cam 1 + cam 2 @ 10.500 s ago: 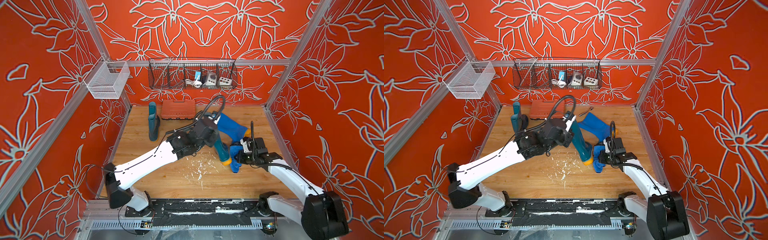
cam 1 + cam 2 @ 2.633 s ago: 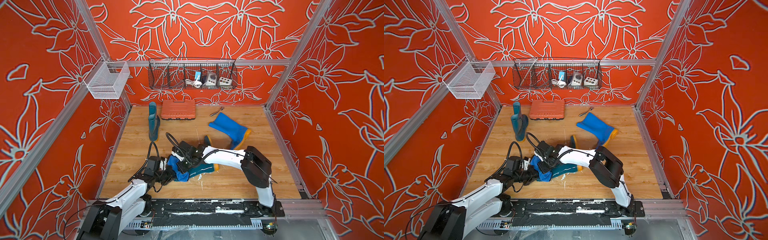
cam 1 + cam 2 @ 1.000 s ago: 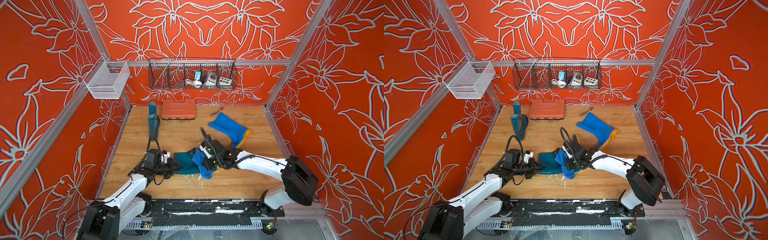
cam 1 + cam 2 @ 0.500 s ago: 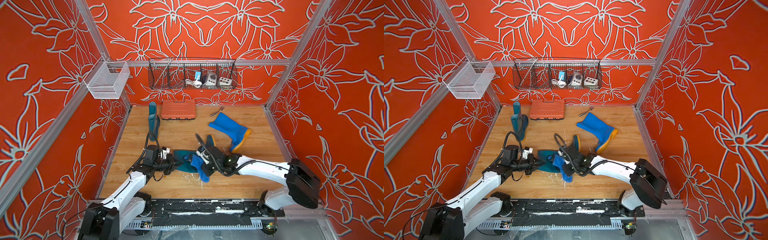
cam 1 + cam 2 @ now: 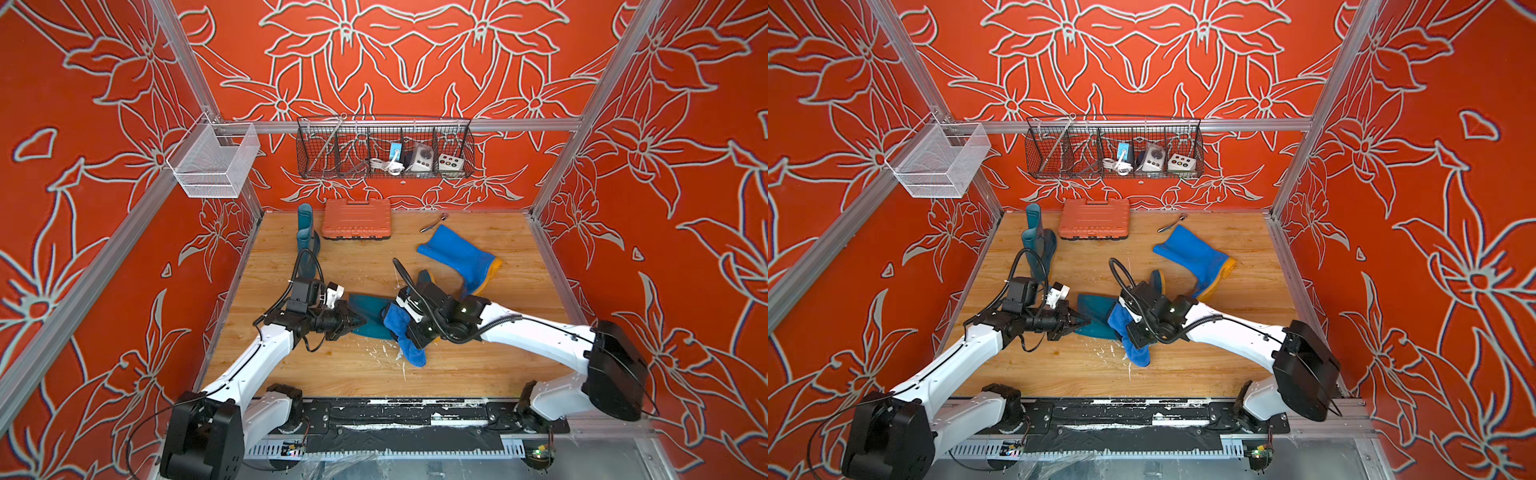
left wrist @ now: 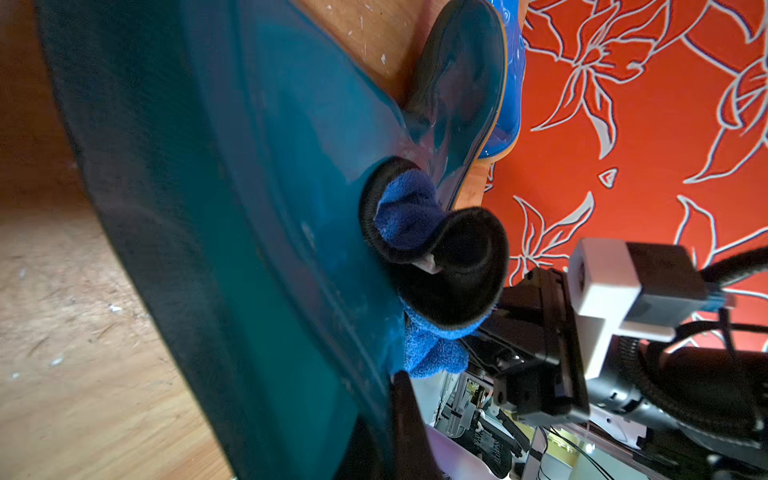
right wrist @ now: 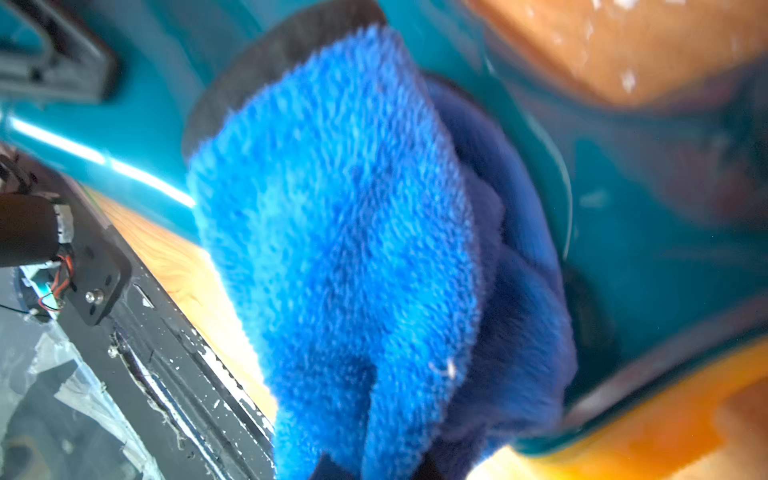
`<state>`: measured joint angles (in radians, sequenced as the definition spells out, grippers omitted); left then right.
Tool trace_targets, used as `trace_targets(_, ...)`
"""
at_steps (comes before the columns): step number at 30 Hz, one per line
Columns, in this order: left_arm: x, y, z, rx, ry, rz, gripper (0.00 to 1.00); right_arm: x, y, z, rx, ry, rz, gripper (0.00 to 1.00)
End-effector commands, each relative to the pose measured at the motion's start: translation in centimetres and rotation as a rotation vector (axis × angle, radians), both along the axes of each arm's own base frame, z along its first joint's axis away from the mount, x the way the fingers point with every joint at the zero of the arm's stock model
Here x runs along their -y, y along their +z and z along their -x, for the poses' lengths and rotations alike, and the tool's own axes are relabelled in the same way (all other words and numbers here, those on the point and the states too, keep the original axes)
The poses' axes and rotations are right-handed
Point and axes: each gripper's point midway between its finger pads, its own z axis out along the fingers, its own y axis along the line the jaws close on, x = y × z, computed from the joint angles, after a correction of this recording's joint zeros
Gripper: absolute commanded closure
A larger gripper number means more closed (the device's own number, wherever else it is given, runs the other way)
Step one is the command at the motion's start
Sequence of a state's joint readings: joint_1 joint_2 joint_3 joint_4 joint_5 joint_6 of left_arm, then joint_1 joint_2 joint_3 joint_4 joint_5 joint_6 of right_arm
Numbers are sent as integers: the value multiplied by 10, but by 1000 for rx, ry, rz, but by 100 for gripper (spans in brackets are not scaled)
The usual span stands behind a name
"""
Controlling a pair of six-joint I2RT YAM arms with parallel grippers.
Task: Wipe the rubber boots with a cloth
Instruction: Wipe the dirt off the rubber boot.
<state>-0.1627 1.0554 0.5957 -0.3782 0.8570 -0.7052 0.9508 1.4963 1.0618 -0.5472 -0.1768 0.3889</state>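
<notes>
Both top views show the lying teal boot [image 5: 369,311] on its side; all places below are given relative to it. Left gripper [image 5: 358,321]: jaws fully closed, apparently pinching the boot's open top edge to steady it. Right gripper [image 5: 410,330]: jaws closed on the cloth [image 5: 397,322], bunched against the boot's ankle, with a loose end hanging off the boot on the robot's side. Right wrist view: fuzzy cloth [image 7: 340,216] pressed onto glossy rubber.

Judged good practice is a firm anchor at the top edge and long strokes from the ankle toward that held end. The pile, not the fingers, should bear on the rubber, and the loose end should stay out of the white crumbs [image 5: 386,353] just beside the boot.

The blue boot [image 5: 457,257] lies beyond the foot. The standing teal boot [image 5: 305,237] is well beyond the held end.
</notes>
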Motion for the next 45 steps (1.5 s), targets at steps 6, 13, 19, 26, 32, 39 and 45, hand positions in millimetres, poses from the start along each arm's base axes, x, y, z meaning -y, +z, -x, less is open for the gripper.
trace_targets(6, 3, 27, 25, 71, -78, 41, 100, 78, -3, -99, -79, -146, 148, 100)
trace_targets(13, 4, 24, 25, 49, -91, 48, 100, 42, 6, -101, -124, -130, 70, 100)
trace_targets(19, 5, 20, 14, 42, -80, 47, 100, 11, -26, -26, -209, -49, 63, 100)
trace_targets(26, 5, 20, 14, 38, -102, 32, 100, 50, -16, -110, -122, -187, 77, 100)
trace_targets(32, 4, 19, 17, 39, -83, 31, 100, 38, 10, -158, -62, -206, 32, 100)
trace_targets(39, 4, 15, 15, 39, -68, 38, 100, 9, -20, -69, -117, -111, 53, 100)
trace_targets(45, 4, 15, 13, 38, -82, 32, 100, 13, -30, -54, -83, -72, 145, 100)
